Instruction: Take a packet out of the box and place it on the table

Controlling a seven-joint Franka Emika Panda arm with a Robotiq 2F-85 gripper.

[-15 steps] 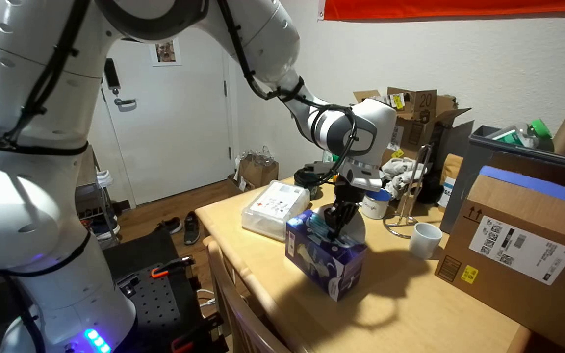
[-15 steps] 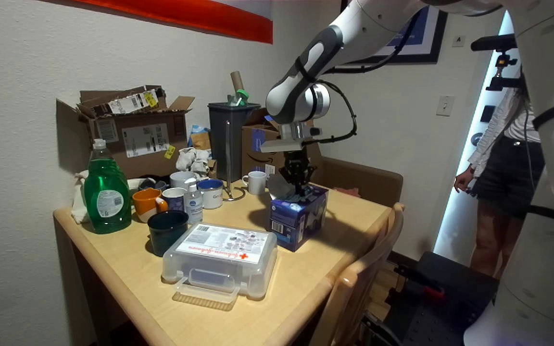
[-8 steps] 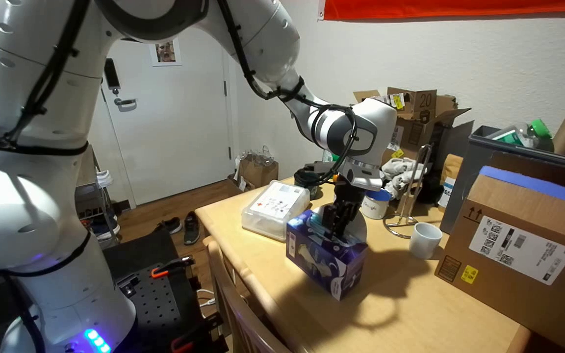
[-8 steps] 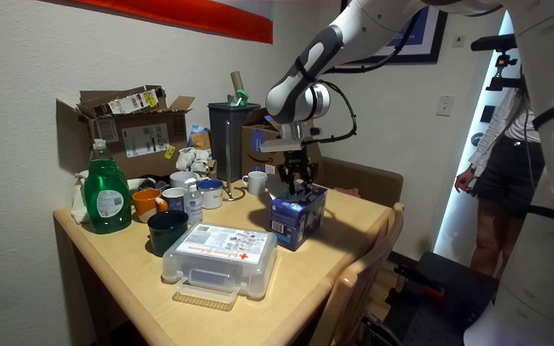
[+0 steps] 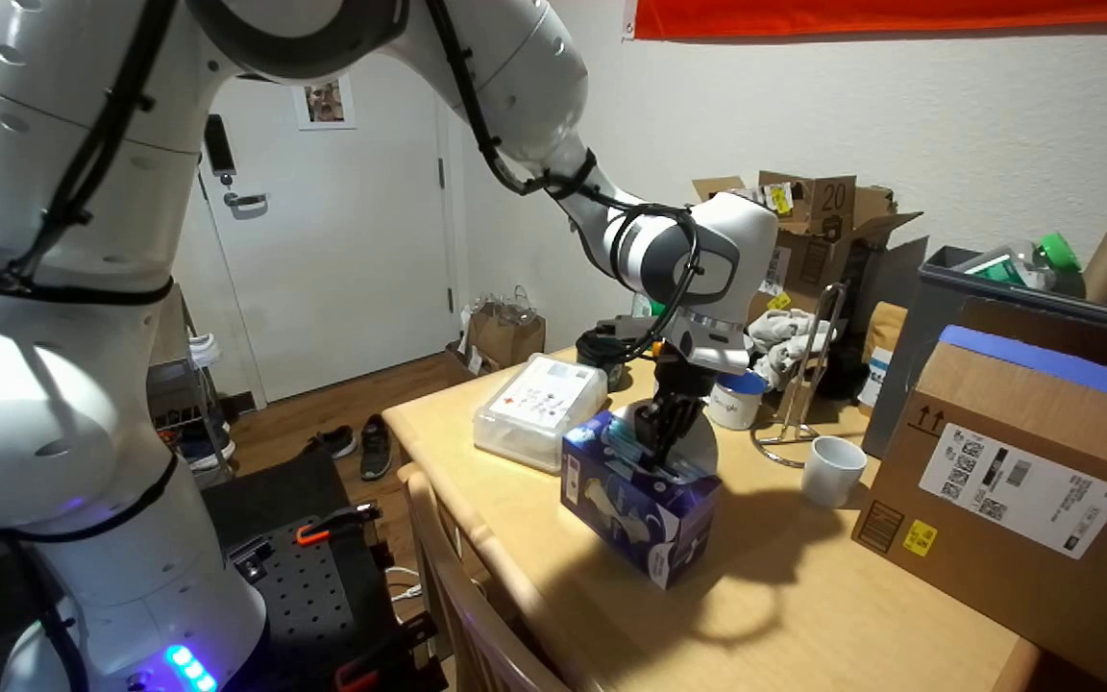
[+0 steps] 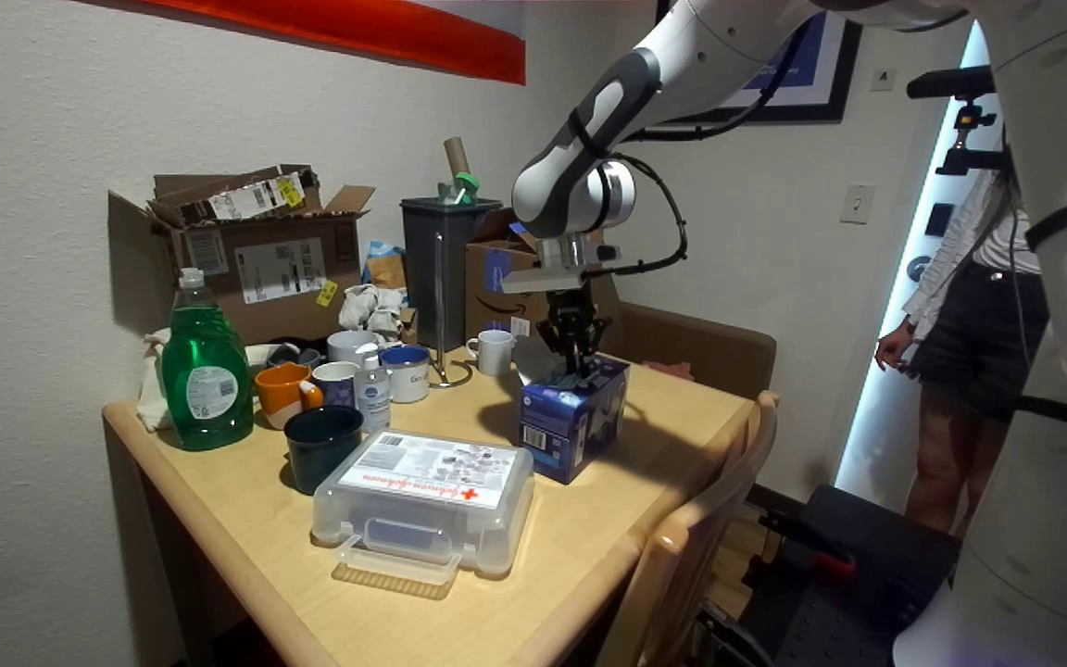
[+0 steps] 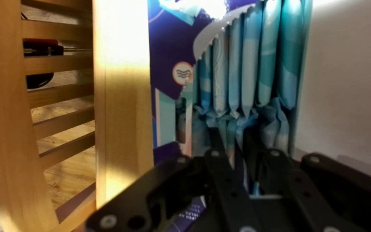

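The dark blue-purple box (image 5: 630, 509) stands upright on the light wooden table (image 5: 832, 605). It also shows in an exterior view (image 6: 554, 428). Its top is open, and a pale rounded flap (image 5: 703, 444) stands up at its far side. Several blue and teal packets (image 7: 250, 61) stand on edge in a row inside it. My gripper (image 7: 232, 133) points down into the opening, its fingers close together with packet edges between them. It also shows in both exterior views (image 5: 654, 459) (image 6: 580, 372). How many packets are pinched is hard to tell. The fingertips are partly hidden among the packets.
A clear plastic first-aid case (image 6: 422, 500) lies beside the box. Several mugs, a green soap bottle (image 6: 205, 371) and a metal stand (image 5: 799, 384) are near the wall. A white mug (image 5: 834, 471) and a large brown carton (image 5: 1005, 490) stand on the box's far side. A wooden chair (image 5: 467, 596) is at the table edge.
Half a second ago the fingers were spread apart; now they are closing together again among the packets. The box has shifted very slightly since one second ago. The arm has barely moved.
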